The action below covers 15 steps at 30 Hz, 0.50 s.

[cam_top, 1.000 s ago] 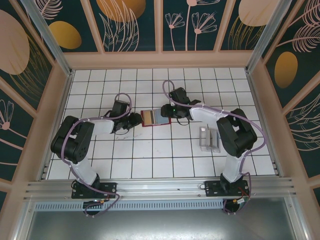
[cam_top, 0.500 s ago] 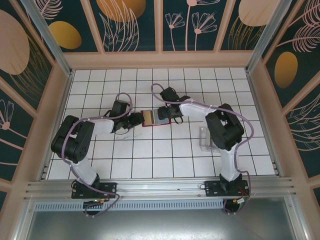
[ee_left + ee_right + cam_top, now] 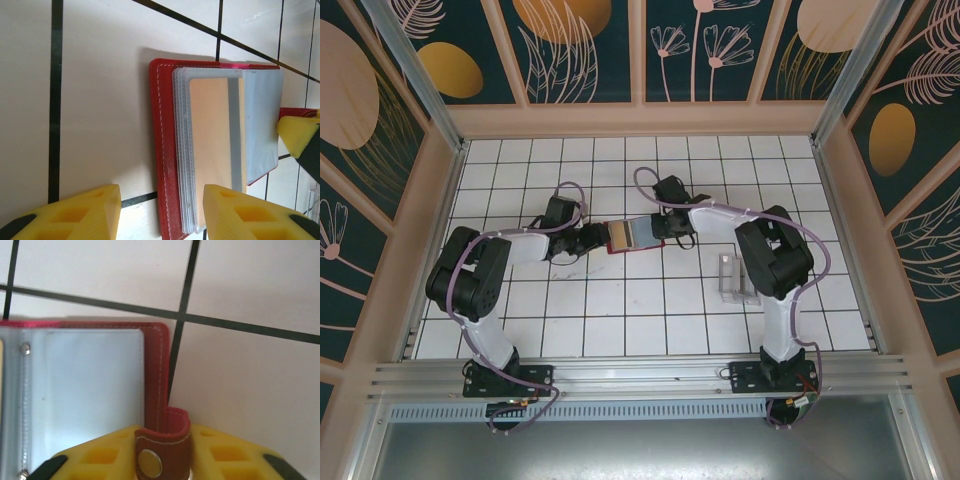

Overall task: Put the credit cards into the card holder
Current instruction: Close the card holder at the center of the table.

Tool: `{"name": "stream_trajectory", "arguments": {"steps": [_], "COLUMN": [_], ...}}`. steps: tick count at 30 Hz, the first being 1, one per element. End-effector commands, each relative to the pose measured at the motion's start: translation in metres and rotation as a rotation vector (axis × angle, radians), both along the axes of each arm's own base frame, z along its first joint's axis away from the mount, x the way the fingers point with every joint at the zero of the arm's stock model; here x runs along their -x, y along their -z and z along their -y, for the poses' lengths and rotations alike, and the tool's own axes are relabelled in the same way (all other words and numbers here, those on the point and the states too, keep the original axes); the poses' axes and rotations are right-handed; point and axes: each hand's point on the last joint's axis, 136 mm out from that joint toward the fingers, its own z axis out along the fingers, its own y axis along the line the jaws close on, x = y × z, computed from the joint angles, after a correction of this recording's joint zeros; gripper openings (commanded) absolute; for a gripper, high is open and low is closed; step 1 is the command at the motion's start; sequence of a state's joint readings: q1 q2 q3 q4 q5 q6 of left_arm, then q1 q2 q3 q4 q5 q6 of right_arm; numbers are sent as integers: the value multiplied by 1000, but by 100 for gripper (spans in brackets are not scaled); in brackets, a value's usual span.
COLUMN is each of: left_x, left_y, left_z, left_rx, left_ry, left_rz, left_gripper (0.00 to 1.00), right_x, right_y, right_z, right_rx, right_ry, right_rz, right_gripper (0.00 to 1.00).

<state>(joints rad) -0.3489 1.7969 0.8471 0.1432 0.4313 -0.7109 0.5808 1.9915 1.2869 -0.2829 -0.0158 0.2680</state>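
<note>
Tiles of white with dark grout cover the desk (image 3: 620, 320). The card holder (image 3: 635, 235) lies open on them, a little toward 12 o'clock from the middle, with its red cover down and its pale grey-blue inside facing up. The left hand (image 3: 591, 240) is at the holder's 9 o'clock edge and the right hand (image 3: 668, 232) at its 3 o'clock edge.

From the left wrist, the left hand's fingers are apart. One yellow finger (image 3: 85, 210) is over bare tile just beside the holder, and the other is over its stack of clear sleeves (image 3: 182, 150). Whether either one touches I cannot tell. A peach-toned rectangle (image 3: 210, 150) shows in the top sleeve, inside the stitched red border.

From the right wrist, the clasp tab (image 3: 162, 440), with its round metal snap, curls up from the cover's edge between the right hand's two yellow fingers. They are drawn together on it, so that hand is clamped on the holder by its tab.

A clear acrylic tray (image 3: 735, 278) stands at about 4 o'clock from the holder, well apart from it.
</note>
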Motion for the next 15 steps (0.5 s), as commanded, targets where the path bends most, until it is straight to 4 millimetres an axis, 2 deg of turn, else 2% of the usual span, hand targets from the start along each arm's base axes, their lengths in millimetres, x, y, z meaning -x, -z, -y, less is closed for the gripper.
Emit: {"name": "stream_trajectory", "arguments": {"steps": [1,3,7,15], "left_x": [-1,-3,-8,-15], "left_y": [14,13,5,-32], "left_z": [9,10,12,15], "left_rx": [-10,-3,1,39], "left_ry": [48,47,47,28], "left_rz": [-9,-11,5,65], "left_gripper": [48,48,48,46], "right_x": [14,20,28,41], "right_y": [-5,-7,-12,-15], "right_z": [-24,-37,-54,-74], "right_rx": [-143,-212,-320,-458], "right_ry": [-88,-122,-157,-181], "right_rz": [-35,-54,-82,-133], "right_gripper": [23,19,16,14]}}
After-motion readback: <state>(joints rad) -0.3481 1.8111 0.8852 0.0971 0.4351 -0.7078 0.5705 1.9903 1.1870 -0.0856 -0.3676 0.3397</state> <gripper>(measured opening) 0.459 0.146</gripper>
